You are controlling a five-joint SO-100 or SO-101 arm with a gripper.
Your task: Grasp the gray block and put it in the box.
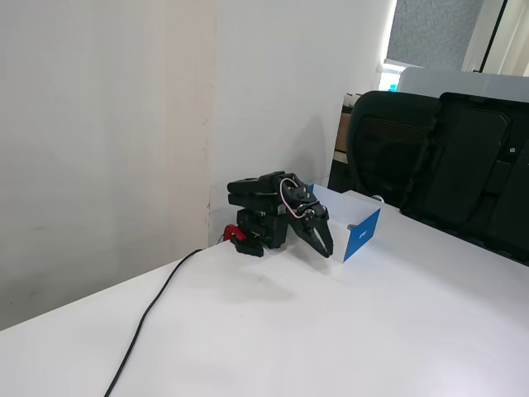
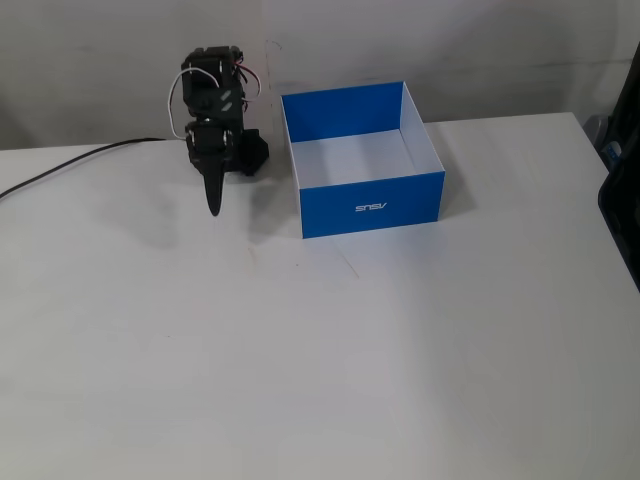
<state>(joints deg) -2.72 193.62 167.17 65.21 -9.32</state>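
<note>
The box is open-topped, blue-sided and white inside, and stands on the white table at the back centre of a fixed view. What I see of its inside holds nothing. It also shows in the other fixed view, just right of the arm. The arm is folded low over its base. My gripper points down at the table left of the box, with its jaws together and nothing between them. It also shows in the other fixed view. The gray block shows in neither view.
A black cable runs from the arm's base across the table, and it also shows in the other fixed view. A large black case and a black chair stand beyond the table's far edge. A white wall is close behind the arm.
</note>
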